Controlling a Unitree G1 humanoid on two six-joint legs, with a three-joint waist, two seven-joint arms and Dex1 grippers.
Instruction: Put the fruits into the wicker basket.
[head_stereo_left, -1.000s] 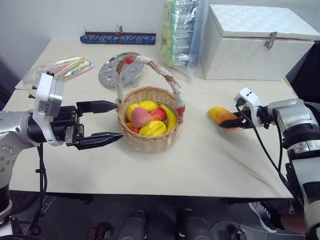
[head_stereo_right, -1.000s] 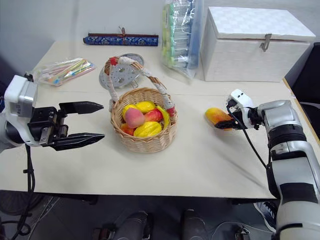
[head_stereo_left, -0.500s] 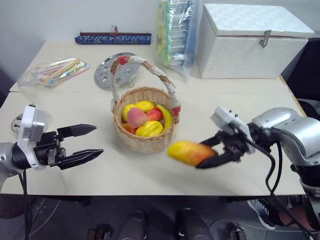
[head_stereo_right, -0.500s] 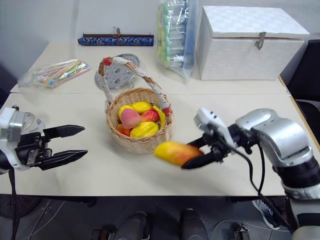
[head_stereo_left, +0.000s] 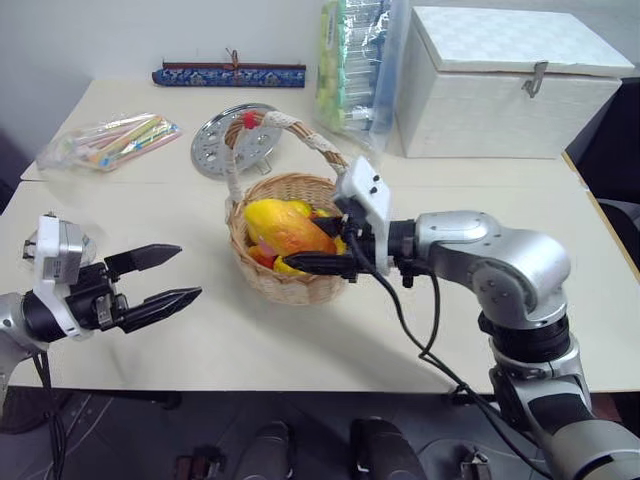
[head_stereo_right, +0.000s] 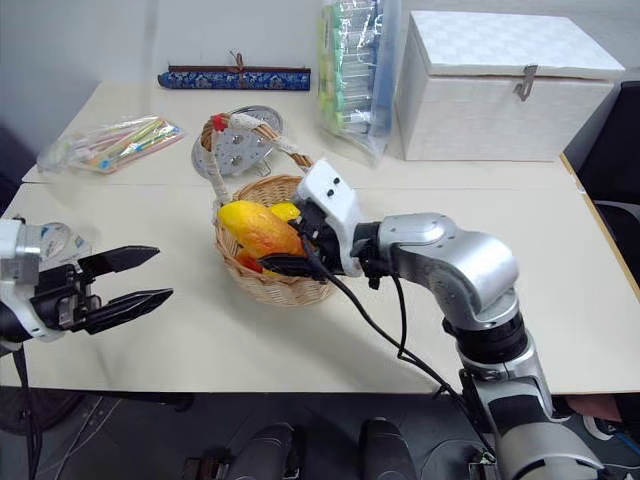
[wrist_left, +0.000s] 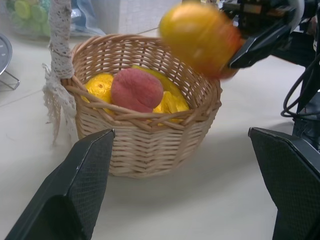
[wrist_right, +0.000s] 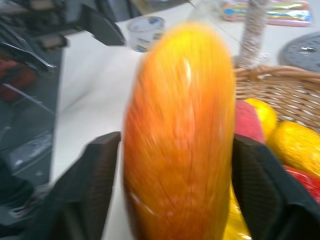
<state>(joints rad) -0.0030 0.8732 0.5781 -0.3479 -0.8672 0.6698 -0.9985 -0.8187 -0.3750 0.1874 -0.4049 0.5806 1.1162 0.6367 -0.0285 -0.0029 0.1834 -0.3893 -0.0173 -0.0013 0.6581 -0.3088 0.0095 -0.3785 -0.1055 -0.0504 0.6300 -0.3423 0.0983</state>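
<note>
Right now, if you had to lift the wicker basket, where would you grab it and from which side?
Probably the cloth-wrapped top of the handle, pinched from above: the arch stands upright over the wicker basket. Come in from the left, since the right gripper with the mango crowds the right rim.

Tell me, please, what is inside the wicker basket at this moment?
Inside the wicker basket lie a pink-red peach and several yellow fruits. The mango is above the rim, between the right gripper's jaws. Fruits below it are covered.
</note>
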